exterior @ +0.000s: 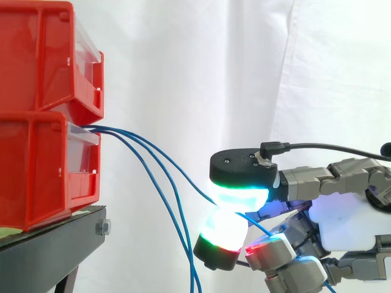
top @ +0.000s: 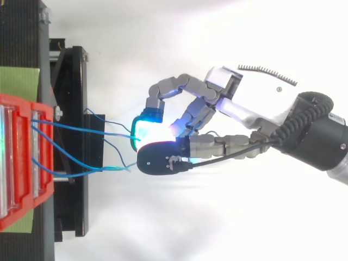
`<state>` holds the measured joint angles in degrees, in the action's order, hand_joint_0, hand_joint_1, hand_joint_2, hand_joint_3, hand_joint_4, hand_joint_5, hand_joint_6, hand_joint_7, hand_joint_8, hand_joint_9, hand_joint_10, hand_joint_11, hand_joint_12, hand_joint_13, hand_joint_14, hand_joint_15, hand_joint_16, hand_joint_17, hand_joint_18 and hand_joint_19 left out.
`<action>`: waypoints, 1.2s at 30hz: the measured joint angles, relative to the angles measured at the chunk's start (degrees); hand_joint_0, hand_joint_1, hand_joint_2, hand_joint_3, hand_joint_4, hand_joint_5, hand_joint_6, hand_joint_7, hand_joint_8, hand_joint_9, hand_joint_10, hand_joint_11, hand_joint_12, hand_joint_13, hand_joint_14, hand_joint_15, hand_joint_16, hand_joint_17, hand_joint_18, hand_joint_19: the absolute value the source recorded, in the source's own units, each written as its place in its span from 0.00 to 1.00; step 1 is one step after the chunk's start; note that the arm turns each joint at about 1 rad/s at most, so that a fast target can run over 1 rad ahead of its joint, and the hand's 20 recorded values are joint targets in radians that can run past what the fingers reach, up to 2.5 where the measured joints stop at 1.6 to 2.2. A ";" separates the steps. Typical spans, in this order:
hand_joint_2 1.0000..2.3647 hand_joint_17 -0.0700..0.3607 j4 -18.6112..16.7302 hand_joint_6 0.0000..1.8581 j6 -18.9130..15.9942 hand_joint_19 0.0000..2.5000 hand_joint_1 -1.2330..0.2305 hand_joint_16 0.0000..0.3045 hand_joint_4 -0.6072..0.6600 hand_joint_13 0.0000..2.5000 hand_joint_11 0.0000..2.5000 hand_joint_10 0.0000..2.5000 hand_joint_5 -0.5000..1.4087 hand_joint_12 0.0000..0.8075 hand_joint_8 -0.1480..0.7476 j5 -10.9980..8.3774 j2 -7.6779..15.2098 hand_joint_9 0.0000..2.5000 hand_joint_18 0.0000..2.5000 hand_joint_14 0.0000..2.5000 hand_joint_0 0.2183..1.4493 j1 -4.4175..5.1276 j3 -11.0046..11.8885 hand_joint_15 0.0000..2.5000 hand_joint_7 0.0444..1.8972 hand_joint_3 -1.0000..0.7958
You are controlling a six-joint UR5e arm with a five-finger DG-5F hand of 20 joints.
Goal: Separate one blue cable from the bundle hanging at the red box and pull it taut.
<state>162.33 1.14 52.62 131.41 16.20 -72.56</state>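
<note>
Here, robot hand [exterior: 342, 226] tight on one blue cable [exterior: 183, 173]; open room beside red box [exterior: 36, 171] edge.

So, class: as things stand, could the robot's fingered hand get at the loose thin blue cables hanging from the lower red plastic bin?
Probably not at once: the hand is pinched on another blue cable, though the loose cables hang unobstructed beside it.
</note>
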 measured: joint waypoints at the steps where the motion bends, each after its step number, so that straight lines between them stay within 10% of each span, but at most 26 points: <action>1: 0.01 0.43 0.00 0.49 0.00 0.26 0.36 0.17 0.55 0.54 0.54 0.00 0.16 0.51 0.63 0.00 0.01 0.51 0.40 0.01 0.33 -0.01 0.00 0.57 0.60 0.59; 36: 0.01 0.43 0.00 0.49 -0.01 0.26 0.35 0.17 0.53 0.54 0.54 0.00 0.16 0.51 0.62 -0.02 0.03 0.51 0.40 0.01 0.34 0.00 -0.04 0.57 0.59 0.59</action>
<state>162.33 1.13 52.60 131.44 16.20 -72.60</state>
